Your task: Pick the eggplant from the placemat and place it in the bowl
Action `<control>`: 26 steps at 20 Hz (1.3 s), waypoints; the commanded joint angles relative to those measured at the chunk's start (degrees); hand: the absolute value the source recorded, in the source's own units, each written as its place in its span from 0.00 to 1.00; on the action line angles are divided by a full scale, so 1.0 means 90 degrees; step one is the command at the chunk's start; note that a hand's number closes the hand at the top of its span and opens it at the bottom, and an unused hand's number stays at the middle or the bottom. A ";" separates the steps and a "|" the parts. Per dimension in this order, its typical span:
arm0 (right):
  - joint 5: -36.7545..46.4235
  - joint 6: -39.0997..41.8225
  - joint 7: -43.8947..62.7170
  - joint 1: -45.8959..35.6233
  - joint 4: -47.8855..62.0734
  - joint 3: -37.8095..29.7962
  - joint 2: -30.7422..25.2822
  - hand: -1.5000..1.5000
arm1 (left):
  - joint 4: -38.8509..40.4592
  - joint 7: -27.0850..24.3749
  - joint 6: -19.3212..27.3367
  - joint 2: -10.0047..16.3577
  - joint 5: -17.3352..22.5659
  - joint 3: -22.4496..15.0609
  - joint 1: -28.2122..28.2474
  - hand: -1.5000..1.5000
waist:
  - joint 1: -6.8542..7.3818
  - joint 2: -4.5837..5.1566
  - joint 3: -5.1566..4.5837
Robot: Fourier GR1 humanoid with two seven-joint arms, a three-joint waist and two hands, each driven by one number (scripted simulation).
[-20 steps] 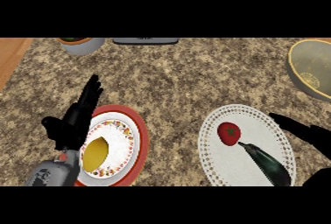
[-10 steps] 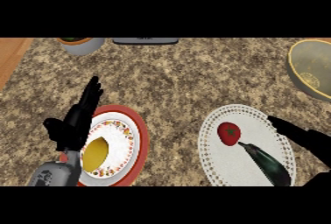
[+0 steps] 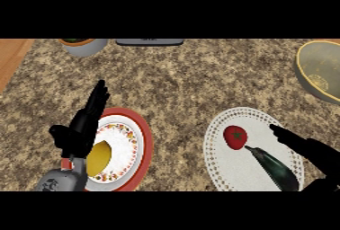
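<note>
Stone counter (image 3: 186, 90). Bowl (image 3: 322, 67) at far right edge, well apart from white lace placemat (image 3: 229, 173) at near right. Red-rimmed plate (image 3: 145, 143) at left, with left hand (image 3: 83, 130) resting over it, fingers straight. Right hand (image 3: 312, 150) wide, holding nothing, just beside dark eggplant (image 3: 274, 168) lying slantwise on placemat, stem near tomato (image 3: 235, 136). Best to close around eggplant's thick middle, clear of tomato, then lift before carrying to bowl.

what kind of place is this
Probably a kitchen counter: a speckled stone top, a plate, a bowl, and a tomato and eggplant on a placemat.
</note>
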 commanded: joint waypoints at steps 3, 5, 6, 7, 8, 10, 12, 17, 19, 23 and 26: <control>0.0586 0.0136 -0.0512 -0.0045 0.0431 -0.0198 0.0219 0.00 | 0.0262 -0.0330 -0.0209 -0.0145 -0.0079 0.0222 0.0108 0.50 | 0.0002 0.0000 0.0000; 0.1305 -0.0112 -0.1154 0.0225 0.0535 0.0116 0.0307 0.00 | -0.0038 -0.0068 -0.0035 -0.0184 -0.0254 0.0075 0.0148 0.50 | 0.0004 -0.0002 0.0001; 0.1628 -0.0435 -0.0981 0.0284 0.0322 0.0407 0.0461 0.00 | -0.0360 0.0310 -0.0038 -0.0176 -0.0202 -0.0002 0.0019 0.50 | 0.0008 -0.0005 0.0002; 0.1931 -0.0484 -0.1264 0.0615 0.0289 0.0429 0.0292 0.00 | -0.0247 -0.0193 -0.0301 0.0034 0.0004 0.0218 0.0398 0.50 | 0.0006 -0.0006 0.0002; 0.1571 -0.0203 -0.0784 0.0040 0.0316 0.0140 0.0028 0.00 | 0.0142 -0.0045 0.0086 -0.0342 -0.0395 -0.0073 0.0023 0.50 | -0.0003 0.0001 0.0000; 0.2482 -0.0721 -0.1635 -0.0053 0.1190 0.0482 0.0133 0.00 | 0.0431 0.0101 -0.0258 0.0029 -0.0014 0.0494 -0.0527 0.50 | 0.0002 0.0011 0.0003; 0.2645 -0.0734 -0.2018 -0.0054 0.1499 0.0455 0.0059 0.00 | -0.0200 0.0396 -0.0342 0.0080 0.0035 0.0470 -0.0307 0.50 | 0.0018 0.0002 0.0003; 0.2593 -0.0514 -0.2293 -0.0401 0.2243 0.0394 0.0070 0.00 | 0.0326 -0.0040 -0.0169 -0.0292 -0.0258 0.0236 -0.0262 0.50 | 0.0029 0.0013 0.0003; 0.2878 -0.0679 -0.2179 -0.0139 0.1580 0.0857 0.0372 1.00 | 0.0469 -0.0512 -0.0302 -0.0304 -0.0112 0.0329 0.0042 0.50 | 0.0012 0.0007 -0.0001; 0.3308 -0.0463 -0.3429 0.0122 0.1447 0.1249 -0.0290 1.00 | -0.0086 0.0174 -0.0278 -0.0146 -0.0139 0.0337 -0.0145 0.50 | 0.0026 -0.0005 0.0005; 0.3483 -0.0586 -0.3103 0.0119 0.1212 0.1560 0.0088 1.00 | 0.0437 -0.0244 -0.0417 -0.0153 -0.0080 0.0447 -0.0254 0.50 | -0.0005 0.0007 -0.0001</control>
